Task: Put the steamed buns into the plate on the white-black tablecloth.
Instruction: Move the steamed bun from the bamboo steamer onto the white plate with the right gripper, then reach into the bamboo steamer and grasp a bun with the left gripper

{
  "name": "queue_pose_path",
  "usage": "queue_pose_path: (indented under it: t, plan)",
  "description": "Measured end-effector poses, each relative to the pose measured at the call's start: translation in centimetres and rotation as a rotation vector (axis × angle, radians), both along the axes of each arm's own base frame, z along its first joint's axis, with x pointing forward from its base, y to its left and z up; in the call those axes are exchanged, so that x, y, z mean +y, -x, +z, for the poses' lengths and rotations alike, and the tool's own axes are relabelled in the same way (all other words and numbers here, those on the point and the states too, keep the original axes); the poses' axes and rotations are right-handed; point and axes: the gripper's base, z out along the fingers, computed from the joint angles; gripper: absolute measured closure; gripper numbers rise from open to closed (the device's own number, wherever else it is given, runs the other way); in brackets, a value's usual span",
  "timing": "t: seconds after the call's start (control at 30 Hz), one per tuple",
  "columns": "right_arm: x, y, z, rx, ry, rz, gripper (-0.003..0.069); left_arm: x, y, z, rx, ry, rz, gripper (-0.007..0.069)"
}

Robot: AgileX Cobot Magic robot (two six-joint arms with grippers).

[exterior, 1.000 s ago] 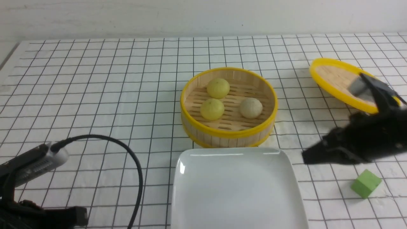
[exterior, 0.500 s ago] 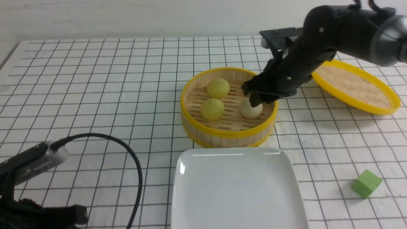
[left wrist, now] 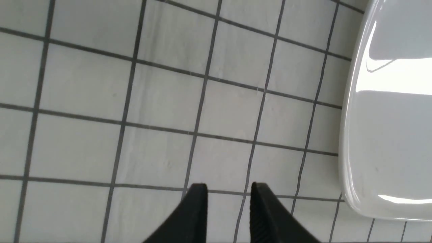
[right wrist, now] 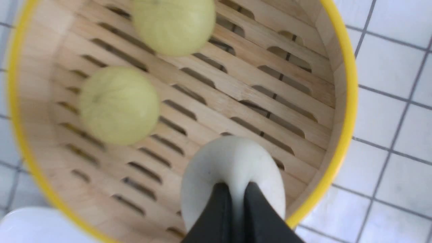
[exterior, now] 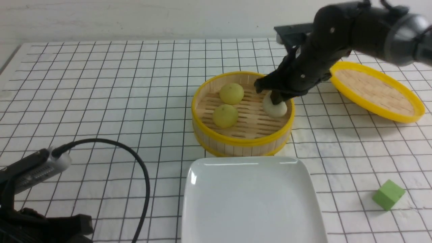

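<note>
The beige-grey steamed bun is pinched between the jaws of my right gripper inside the bamboo steamer, close to its right rim. In the right wrist view the bun bulges around the shut gripper. Two pale yellow buns lie on the steamer's left side, also seen in the right wrist view. The white square plate is empty on the white-black tablecloth, just in front of the steamer. My left gripper hovers over the cloth beside the plate, jaws slightly apart and empty.
The steamer's yellow-rimmed lid lies tilted at the back right. A green cube sits right of the plate. My left arm's camera and black cable are at the near left.
My right arm swung from the near right, by the cube, over the steamer and closed on the beige-grey bun. The bun has since shifted right and up toward the rim. The left arm barely moved.
</note>
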Motion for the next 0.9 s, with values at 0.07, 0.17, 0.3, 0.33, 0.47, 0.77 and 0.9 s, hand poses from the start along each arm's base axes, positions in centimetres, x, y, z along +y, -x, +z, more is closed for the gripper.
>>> queue_pose_path:
  t: [0.07,0.17,0.3,0.33,0.47,0.77,0.9]
  plan:
    - [-0.1,1.3,1.6,-0.006,-0.004,0.013,0.0637,0.0,0.0,0.0,0.003,0.000,-0.001,0.0409]
    - [-0.3,5.4,3.5,0.019,-0.017,0.046,0.0637,0.0,0.0,0.0,0.005,0.001,-0.002,0.0405]
    - [1.1,9.7,-2.4,0.155,0.002,0.068,0.0637,0.0,0.0,0.0,-0.001,0.001,0.001,0.0398]
    - [1.3,10.2,-4.0,0.172,0.005,0.062,0.0637,0.0,0.0,0.0,-0.001,0.001,0.001,0.0396]
    - [2.1,12.2,-10.2,0.198,0.012,0.040,0.0606,0.0,0.0,0.0,-0.003,0.000,0.002,0.0391]
    - [1.9,12.0,-9.6,0.192,-0.001,0.017,0.0260,0.0,-0.1,0.1,-0.002,0.001,0.001,0.0388]
    - [0.0,12.6,-4.2,0.143,0.075,0.056,0.0138,-0.1,-0.6,1.1,-0.008,0.005,-0.010,0.0389]
